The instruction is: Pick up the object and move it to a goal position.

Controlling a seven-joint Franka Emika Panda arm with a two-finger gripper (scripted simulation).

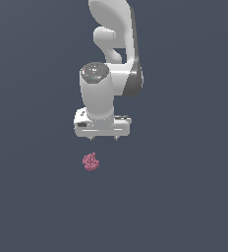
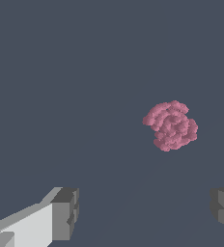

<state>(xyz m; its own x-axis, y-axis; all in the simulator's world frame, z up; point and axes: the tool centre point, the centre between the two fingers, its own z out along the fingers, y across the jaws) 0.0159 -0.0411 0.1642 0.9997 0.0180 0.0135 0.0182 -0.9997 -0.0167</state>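
My tool (image 1: 104, 139) hangs with its fingers (image 2: 65, 214) spread wide apart, the raspberry-like object (image 1: 91, 162) lying untouched just beyond them.

A flat, matte, dark slate-grey bench (image 1: 185, 197) fills both views from side to side, so none of its edges or corners shows and nothing on it can be placed against them. One thing lies directly on it: a small pink-red lumpy cluster of tiny beads, like a raspberry (image 1: 91, 162). In the wrist view the cluster (image 2: 170, 125) rests on the same bare grey surface (image 2: 61, 72), alone, with plain bench all round it.
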